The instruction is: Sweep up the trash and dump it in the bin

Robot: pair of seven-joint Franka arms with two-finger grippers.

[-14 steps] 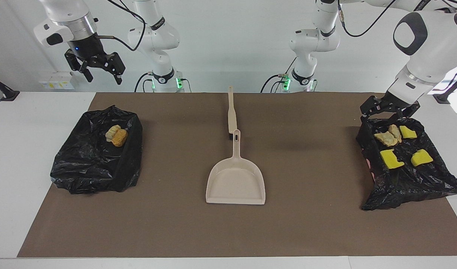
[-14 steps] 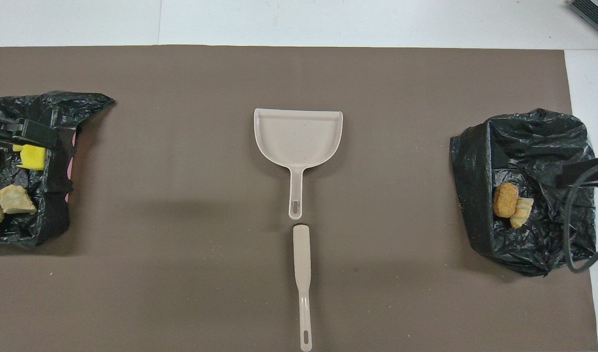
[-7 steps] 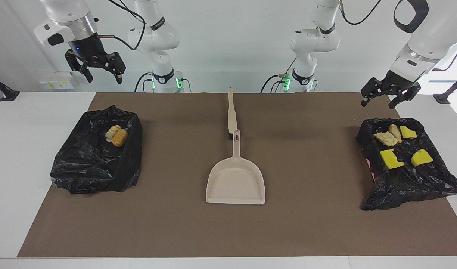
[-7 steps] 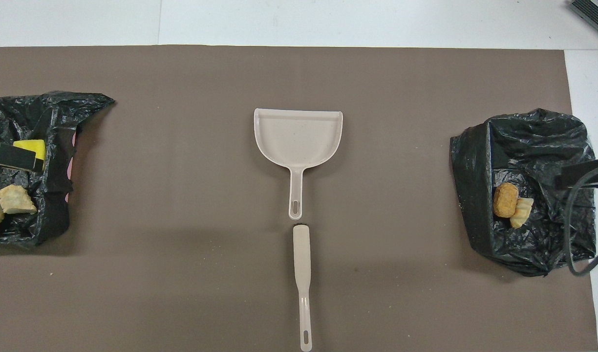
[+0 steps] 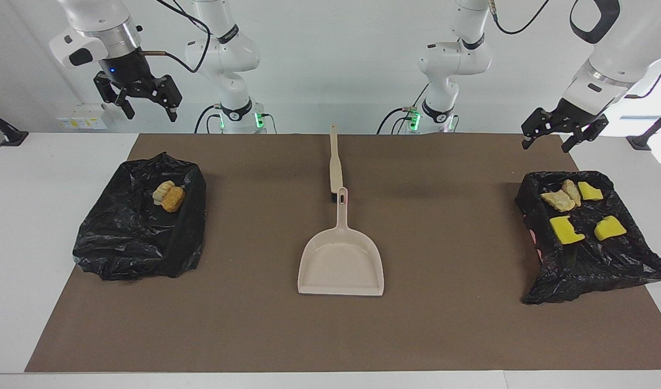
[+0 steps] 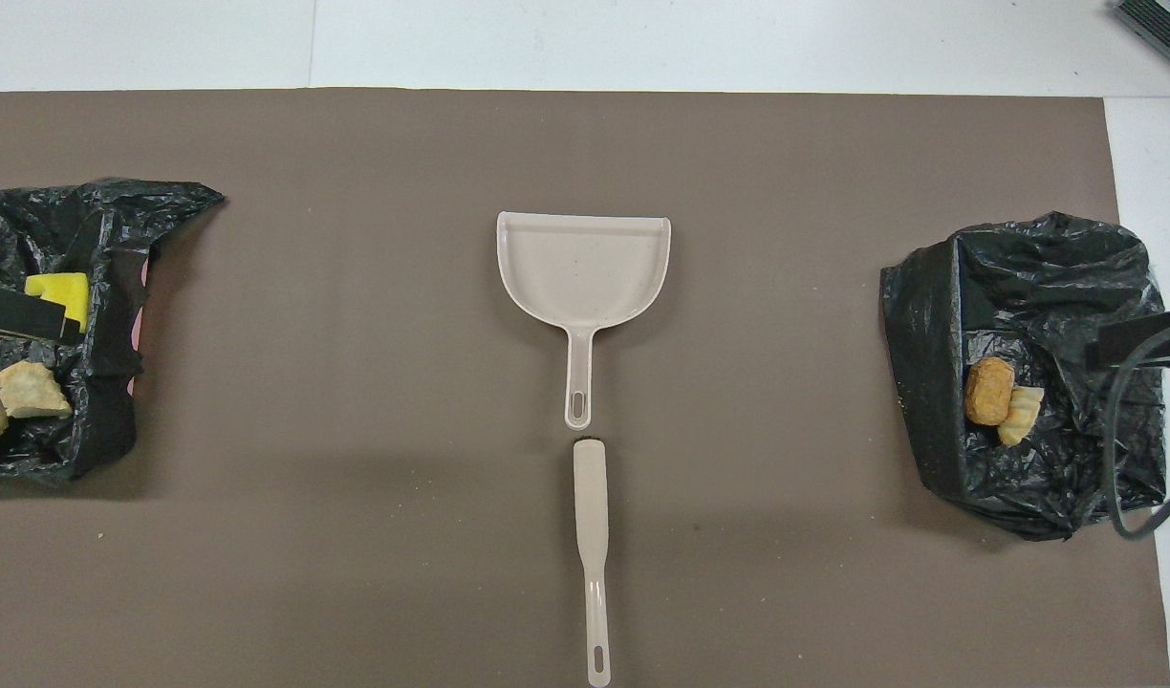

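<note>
The trash lies in two black-bag-lined bins. Yellow chunks [image 5: 565, 229] and tan chunks [image 5: 560, 200] lie in the bin [image 5: 595, 265] at the left arm's end, also seen from overhead [image 6: 59, 287]. An orange chunk [image 5: 173, 200] and a tan one lie in the bin [image 5: 136, 243] at the right arm's end. My left gripper [image 5: 549, 141] is open and empty, raised high over its bin. My right gripper [image 5: 151, 114] is open and empty, high over the other bin.
An empty beige dustpan [image 5: 341, 267] lies mid-mat, its handle toward the robots. A beige brush [image 5: 335, 162] lies in line with that handle, nearer to the robots. A brown mat [image 5: 444, 324] covers the table; a few tiny crumbs lie on it.
My left gripper has risen a little higher above its bin. The right gripper has barely moved. The trash, dustpan and brush have not moved.
</note>
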